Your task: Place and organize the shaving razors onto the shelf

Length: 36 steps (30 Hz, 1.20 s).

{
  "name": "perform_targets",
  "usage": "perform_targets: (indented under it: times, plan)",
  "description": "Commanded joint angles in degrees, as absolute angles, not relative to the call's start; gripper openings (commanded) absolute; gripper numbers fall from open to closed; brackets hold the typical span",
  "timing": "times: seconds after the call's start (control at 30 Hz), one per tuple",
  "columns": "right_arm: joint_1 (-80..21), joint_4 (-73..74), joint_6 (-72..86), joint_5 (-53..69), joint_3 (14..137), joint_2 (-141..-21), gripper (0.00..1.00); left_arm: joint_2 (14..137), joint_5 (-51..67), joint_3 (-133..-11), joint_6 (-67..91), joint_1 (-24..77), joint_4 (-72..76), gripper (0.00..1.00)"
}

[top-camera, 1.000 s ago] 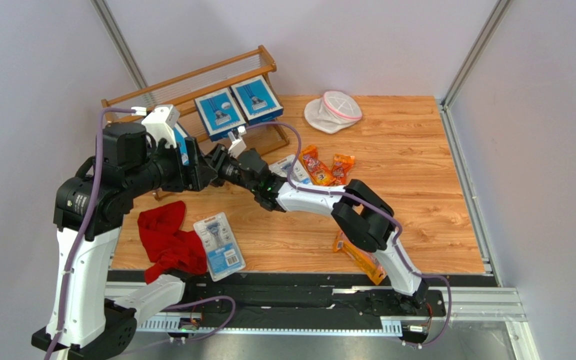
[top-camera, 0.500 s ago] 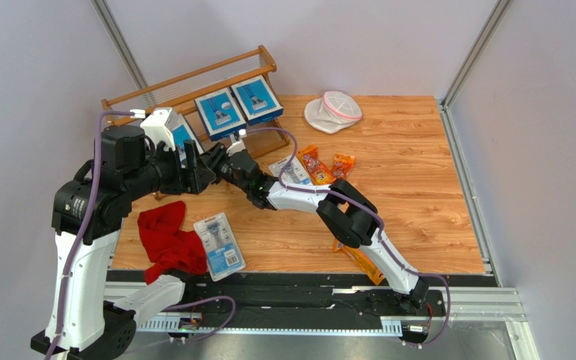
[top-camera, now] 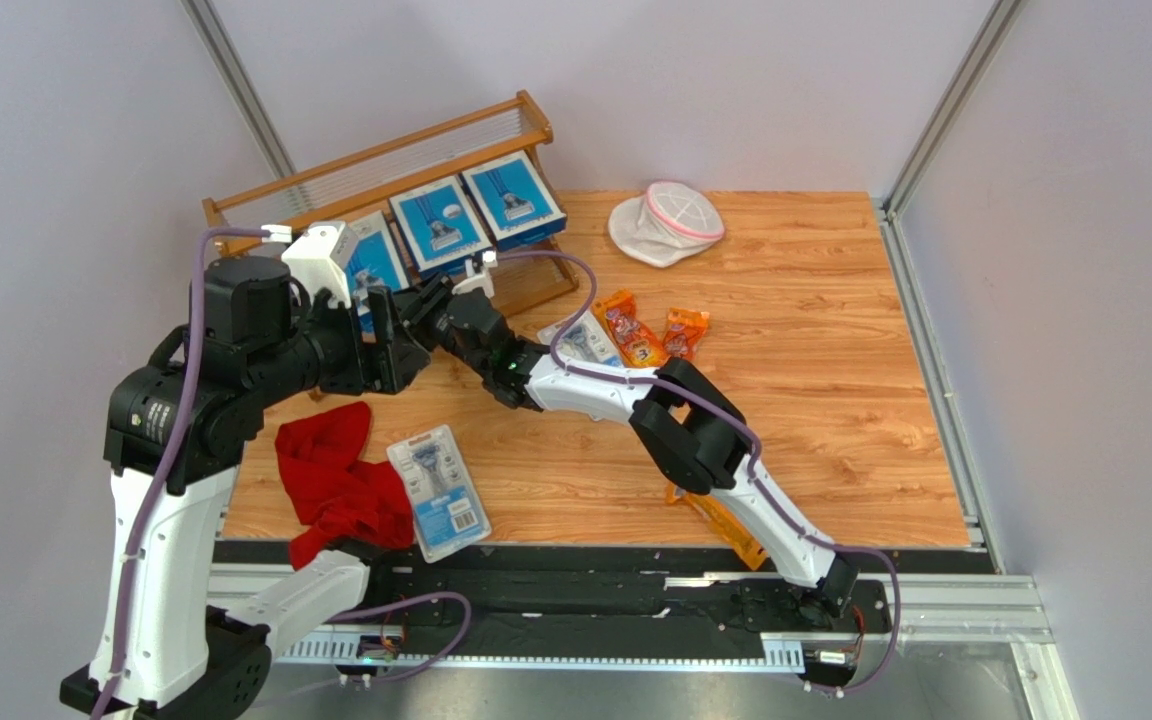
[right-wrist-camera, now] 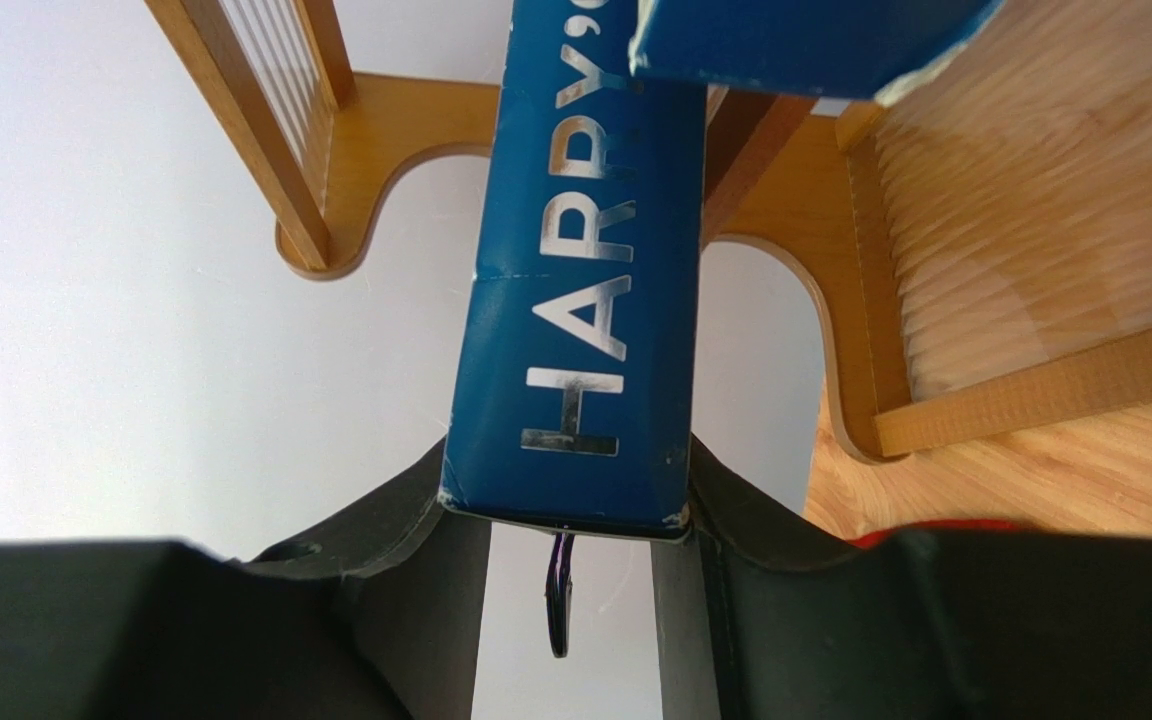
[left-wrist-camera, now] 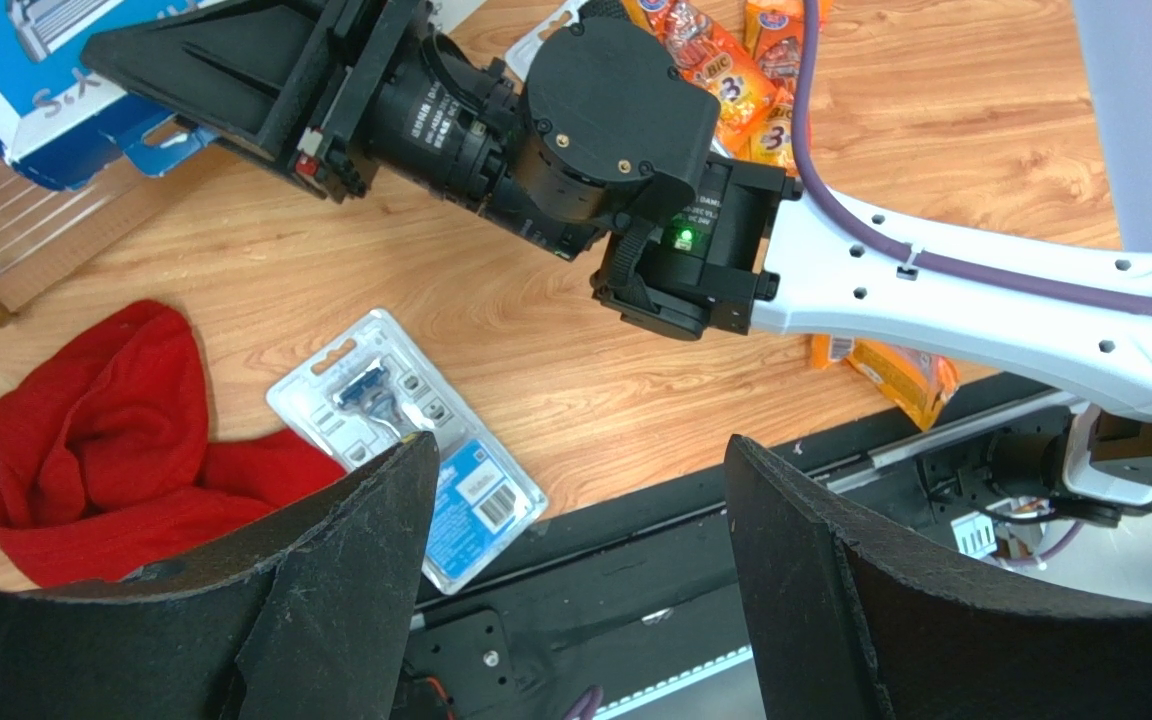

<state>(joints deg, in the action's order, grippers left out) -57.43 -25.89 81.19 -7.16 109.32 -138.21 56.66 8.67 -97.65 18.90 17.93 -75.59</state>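
Top external: my right fingers [top-camera: 414, 306] are in the upper left of the frame, pinching a blue box [top-camera: 373, 258] against the front of the shelf [top-camera: 387, 158]. It's just left of a second blue box [top-camera: 441, 225] and a third blue box [top-camera: 513, 198] resting on the rack. Can't tell if mine touches the wood. My left fingers [top-camera: 387, 354] hang just below, over the surface [top-camera: 838, 375]. A blister pack [top-camera: 440, 488] lies flat at lower left beside the red cloth [top-camera: 334, 480], and orange bags [top-camera: 635, 330] sit mid-frame.

Left wrist: left fingers [left-wrist-camera: 387, 518] are spread wide, nothing between them. The blister pack [left-wrist-camera: 402, 443] and red cloth [left-wrist-camera: 86, 435] are at lower left, and the held blue box [left-wrist-camera: 26, 68] pokes into the upper left corner.

Right wrist: right fingers [right-wrist-camera: 440, 522] are clamped on the blue box [right-wrist-camera: 582, 300], its edge lettered HARRY, in the centre of the frame. The shelf [right-wrist-camera: 312, 135] and its posts are behind it.
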Motion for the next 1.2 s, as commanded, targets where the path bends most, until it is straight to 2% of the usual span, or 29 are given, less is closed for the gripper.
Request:
perform_targets:
  times: [0.0, 0.2, 0.23, 0.3, 0.33, 0.43, 0.53, 0.8, 1.17]
  plan:
    - [-56.8, -25.7, 83.0, -11.0, 113.6, -139.4, 0.16, 55.9, 8.8, -97.5, 17.3, 17.6, -75.7, 0.78]
    - [-56.8, -23.3, 82.9, -11.3, 113.6, -139.1, 0.28, 55.4, 9.1, -97.2, 17.5, 17.6, -75.8, 0.78]
    - [-56.7, -23.2, 82.4, -11.3, 113.5, -138.8, 0.35, 55.2, 9.1, -97.1, 17.5, 17.6, -75.8, 0.78]
    - [-56.7, -21.7, 81.8, -11.4, 113.6, -138.3, 0.40, 55.1, 9.1, -96.9, 17.5, 17.6, -75.8, 0.78]
    - [-56.7, -21.0, 81.2, -11.7, 113.6, -137.8, 0.47, 54.9, 9.2, -96.8, 17.5, 17.6, -75.8, 0.78]
    - [-56.6, -18.6, 80.0, -12.6, 113.6, -136.8, 0.56, 54.7, 9.2, -96.6, 17.5, 17.6, -75.9, 0.78]
    - [-56.6, -16.3, 79.0, -13.1, 114.5, -136.3, 0.61, 54.6, 9.2, -96.4, 17.6, 17.6, -75.9, 0.78]
    - [-56.3, -14.4, 78.2, -11.7, 114.8, -135.5, 0.64, 54.2, 9.5, -94.8, 17.8, 17.6, -75.6, 0.78]
    - [-56.3, -22.2, 77.4, -9.8, 108.4, -131.6, 0.65, 53.3, 9.9, -91.1, 17.5, 17.6, -74.6, 0.78]
